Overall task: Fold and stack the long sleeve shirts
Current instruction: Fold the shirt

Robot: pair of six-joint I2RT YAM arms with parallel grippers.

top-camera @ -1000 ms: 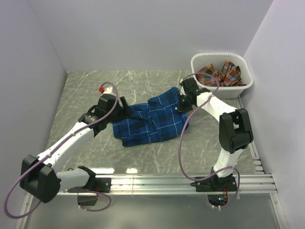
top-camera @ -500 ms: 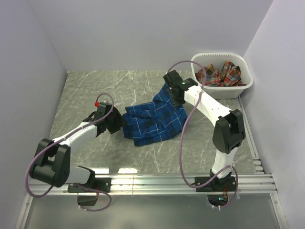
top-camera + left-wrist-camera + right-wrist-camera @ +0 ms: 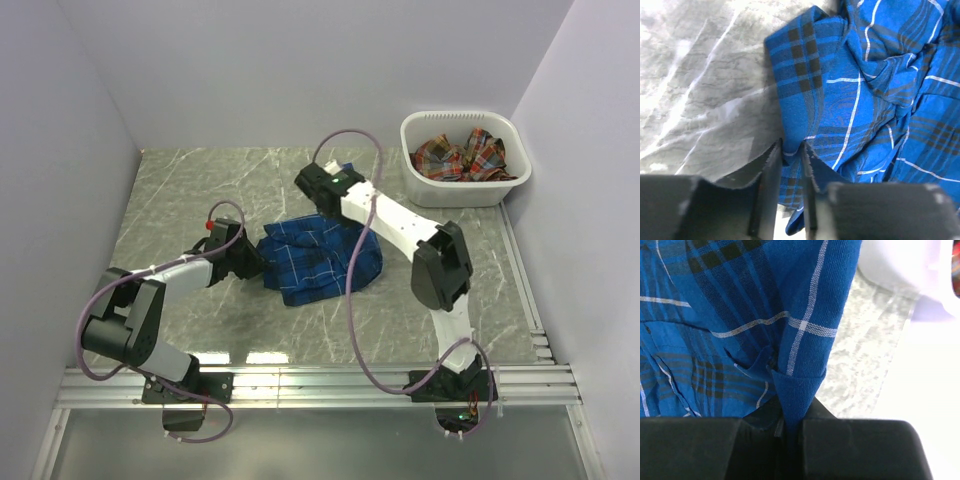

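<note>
Nearest you in the top view, left of centre, your left gripper (image 3: 791, 156) lies low on the grey marble-patterned table (image 3: 180, 190). Its wrist view shows the black fingers drawn close together with a fold of the royal blue plaid shirt (image 3: 315, 255) pinched between them at the cloth's left edge. That shirt lies rumpled at the middle of the frame, touching the table. Just beyond it, above centre, your right gripper (image 3: 790, 426) is clamped tight on another fold of the same shirt, and the cloth hangs down from its closed jaws. Farthest off, in the upper right corner, the white plastic basket (image 3: 470, 190) holds the crumpled red-orange plaid shirt (image 3: 458, 155), well apart from both grippers.
</note>
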